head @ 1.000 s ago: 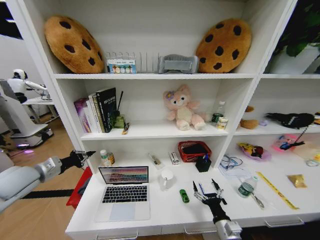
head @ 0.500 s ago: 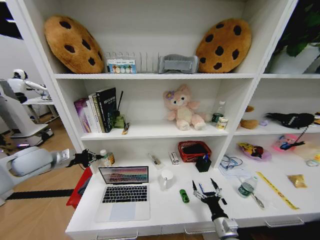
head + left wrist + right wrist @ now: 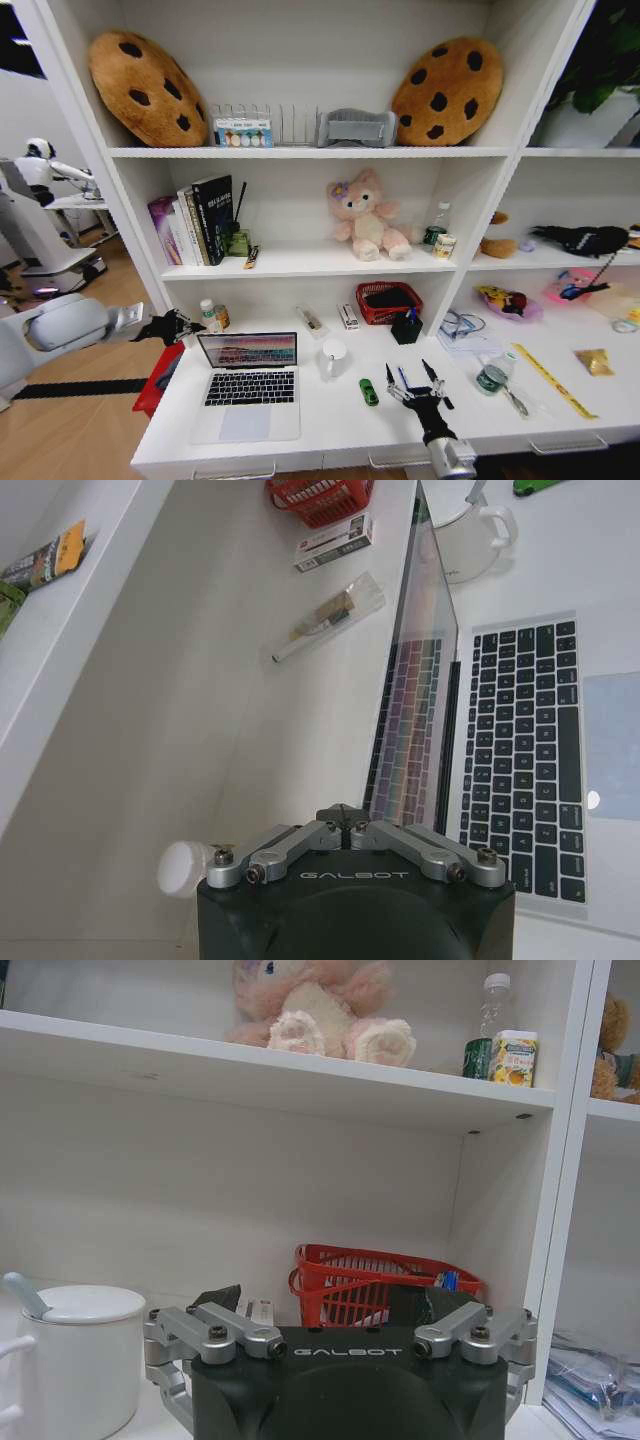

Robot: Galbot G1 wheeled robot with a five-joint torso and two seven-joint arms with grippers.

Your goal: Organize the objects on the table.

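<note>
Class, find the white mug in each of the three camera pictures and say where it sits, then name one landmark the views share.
Head view: the white mug stands on the desk, just right of the open laptop.
Left wrist view: the mug is at the top edge, beside the laptop's screen.
Right wrist view: the mug fills the lower left corner, a spoon handle sticking out.
Shared landmark: the red basket.

Bright, even indoor light is filling the shelves (image 3: pixel 300 150), casting soft shadows beneath them. The head view is bending straight lines at its edges; the laptop (image 3: pixel 249 385) screen is glowing.
</note>
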